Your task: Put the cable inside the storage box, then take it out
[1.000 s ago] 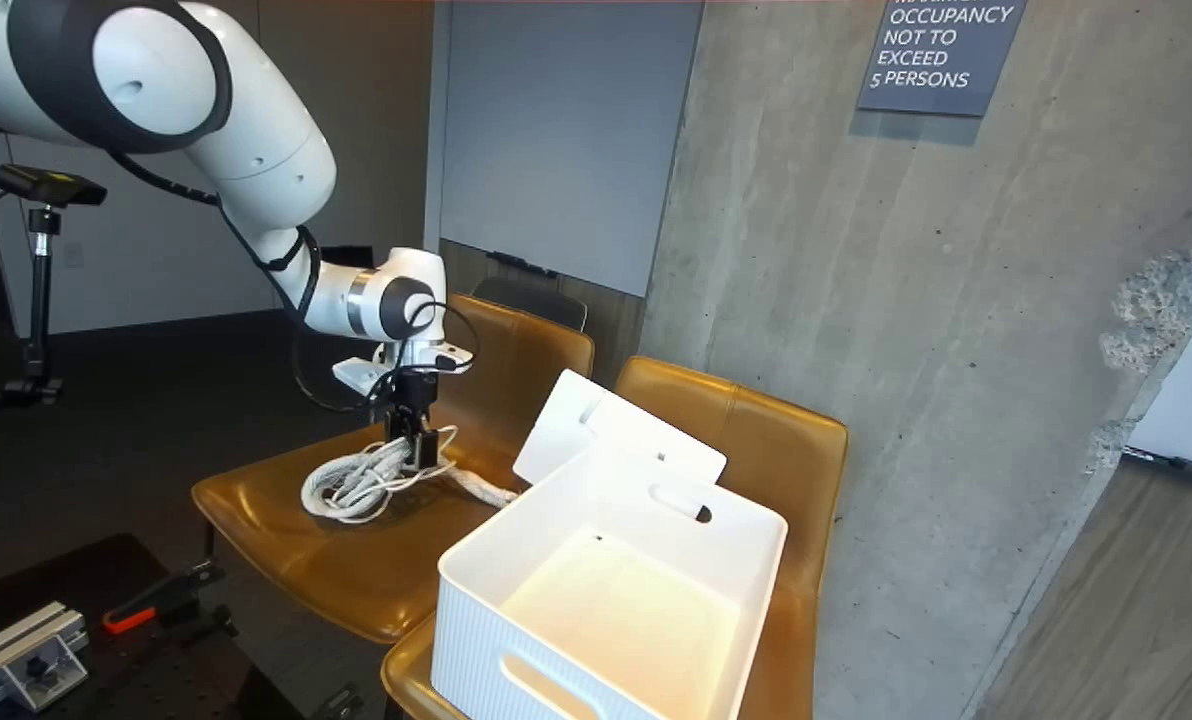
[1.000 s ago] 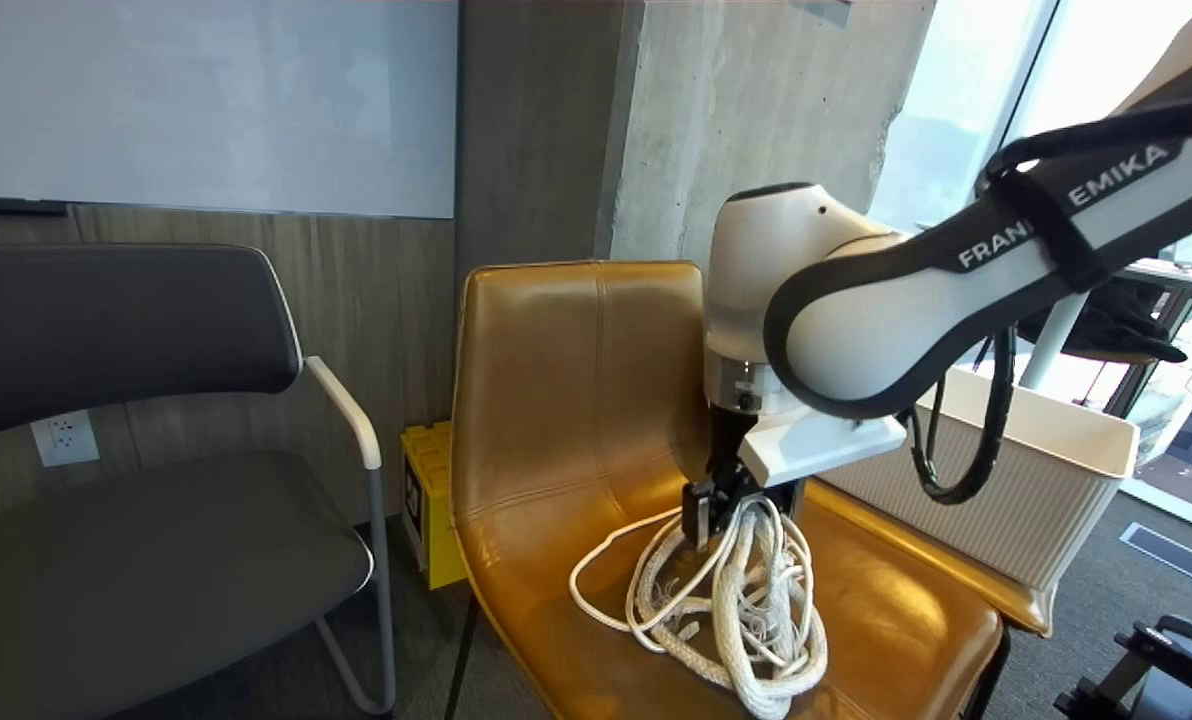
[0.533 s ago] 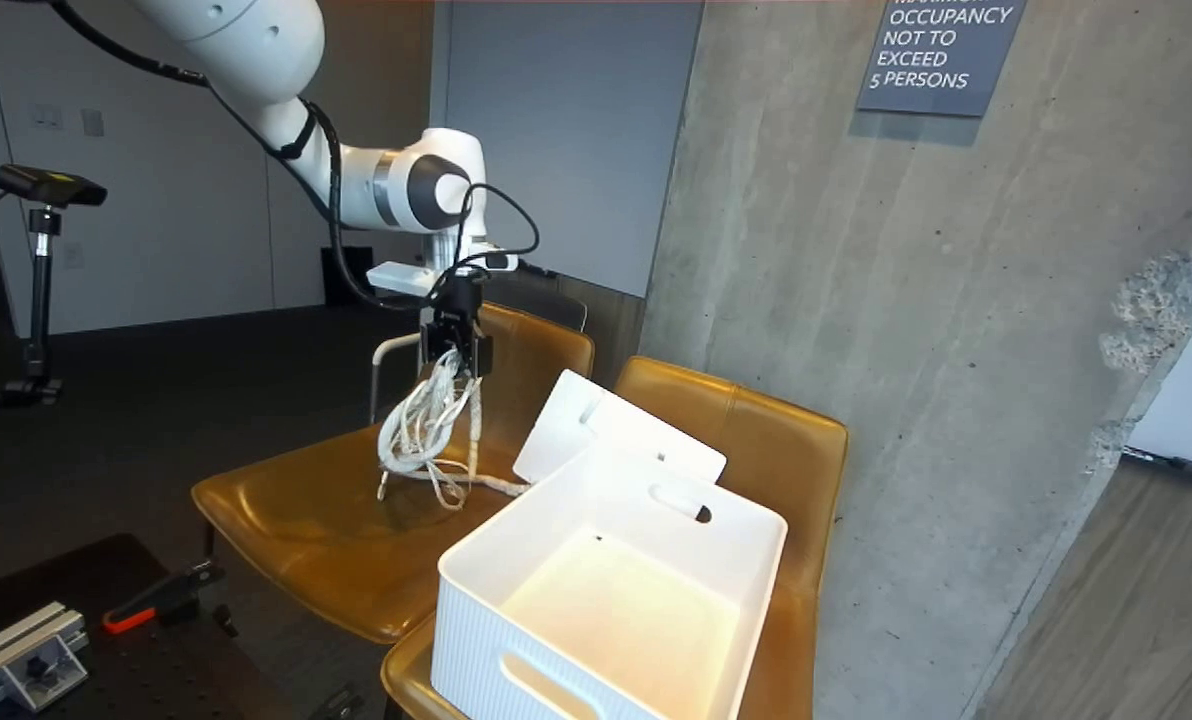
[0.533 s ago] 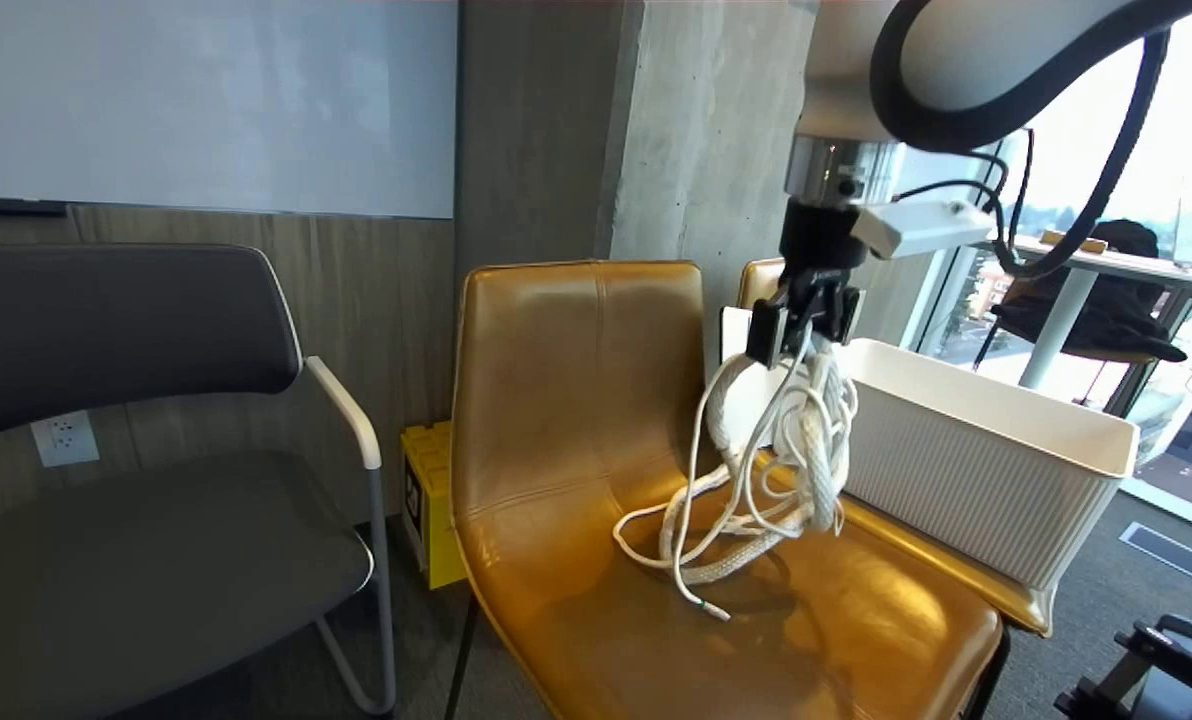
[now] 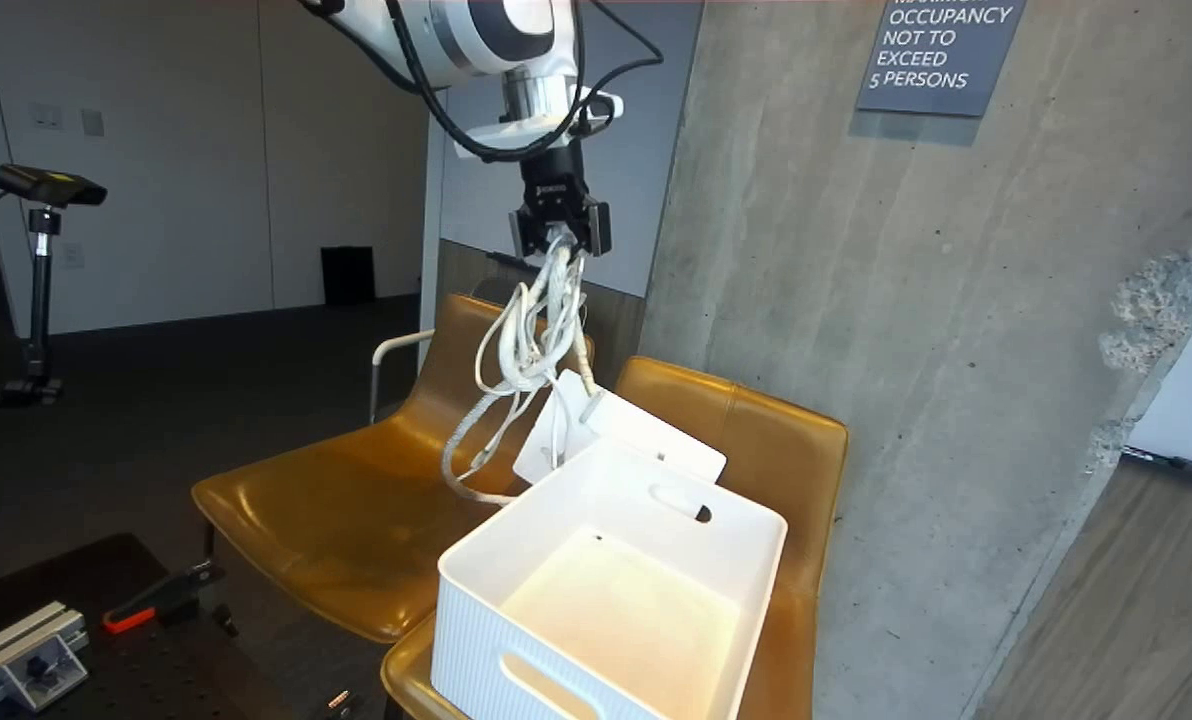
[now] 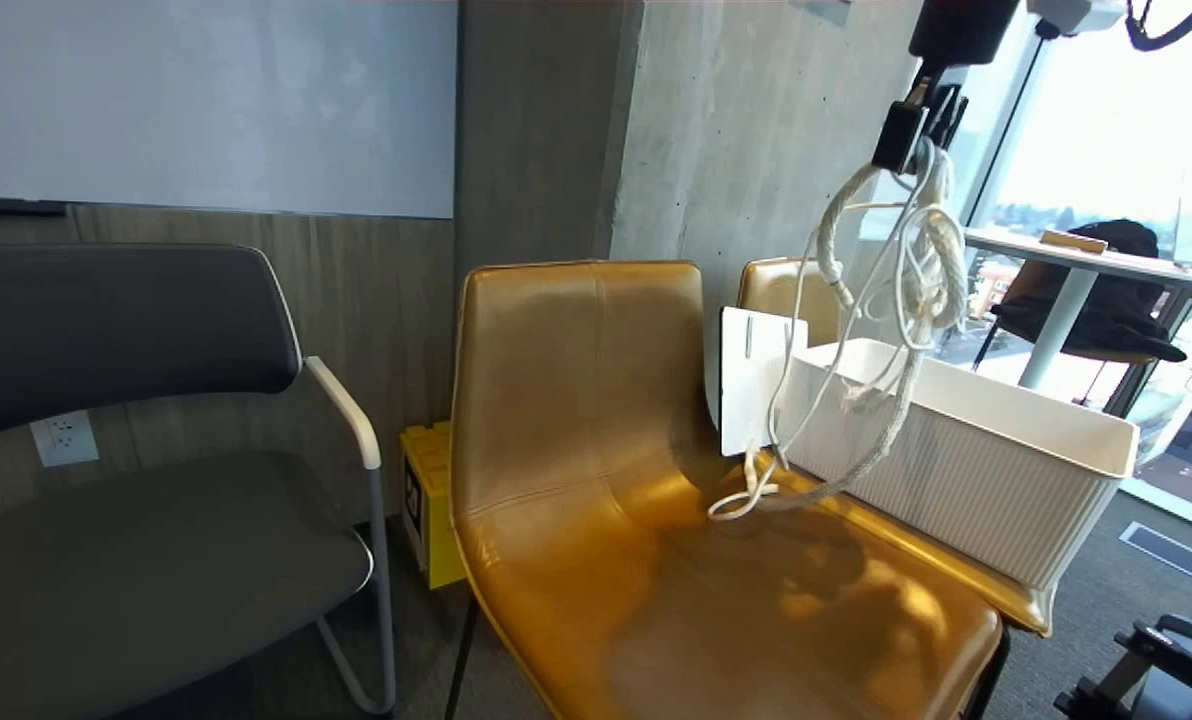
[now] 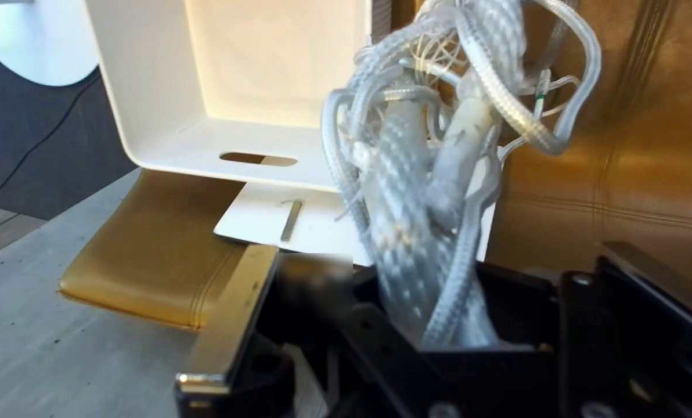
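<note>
My gripper point(image 5: 561, 238) is up in the air with its jaws shut on the cable point(image 5: 531, 345), an off-white bundle of loops. In an exterior view the gripper point(image 6: 921, 150) carries the loops of cable point(image 6: 938, 265) near the storage box's lid end. A tail of the cable droops to the chair seat close by. The storage box point(image 5: 486, 625) is white and ribbed, its bare floor showing and its lid point(image 5: 646, 435) folded back. In the wrist view the cable point(image 7: 404, 197) runs down between the fingers, covering part of the lid point(image 7: 323, 226) and the box rim point(image 7: 177, 171).
Two tan chairs stand side by side: the seat point(image 5: 326, 520) under the hanging tail, and the chair point(image 5: 756, 410) bearing the box. A concrete wall point(image 5: 906, 400) rises behind them. A dark armchair point(image 6: 156, 560) is further off. A camera stand point(image 5: 41, 270) stands on the far side.
From low over the chair seat, my gripper has risen and travelled toward the box. The cable has come up off the seat with it, its tail still trailing there.
</note>
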Robot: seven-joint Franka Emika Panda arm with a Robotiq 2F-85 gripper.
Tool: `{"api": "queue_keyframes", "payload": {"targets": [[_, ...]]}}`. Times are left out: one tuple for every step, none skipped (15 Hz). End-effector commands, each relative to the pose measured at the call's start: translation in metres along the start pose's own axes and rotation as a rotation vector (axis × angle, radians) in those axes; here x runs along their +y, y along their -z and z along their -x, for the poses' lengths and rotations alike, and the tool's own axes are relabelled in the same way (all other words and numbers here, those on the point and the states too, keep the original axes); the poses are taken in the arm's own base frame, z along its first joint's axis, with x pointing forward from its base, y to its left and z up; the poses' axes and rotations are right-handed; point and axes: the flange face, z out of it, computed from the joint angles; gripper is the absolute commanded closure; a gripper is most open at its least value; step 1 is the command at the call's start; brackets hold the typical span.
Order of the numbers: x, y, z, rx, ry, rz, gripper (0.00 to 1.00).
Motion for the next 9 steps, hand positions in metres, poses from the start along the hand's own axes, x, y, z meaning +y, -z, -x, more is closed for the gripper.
{"api": "queue_keyframes", "payload": {"targets": [[0.076, 0.060, 0.002, 0.054, 0.031, 0.062, 1.00], [0.098, 0.075, 0.003, 0.074, 0.029, 0.075, 1.00], [0.120, 0.088, 0.006, 0.090, 0.023, 0.087, 1.00], [0.142, 0.102, 0.009, 0.101, 0.016, 0.099, 1.00], [0.162, 0.115, 0.013, 0.113, 0.009, 0.114, 1.00], [0.182, 0.126, 0.019, 0.120, 0.000, 0.129, 1.00], [0.200, 0.137, 0.026, 0.127, -0.008, 0.143, 1.00], [0.218, 0.146, 0.034, 0.131, -0.015, 0.158, 1.00], [0.235, 0.155, 0.041, 0.134, -0.019, 0.168, 1.00]]}}
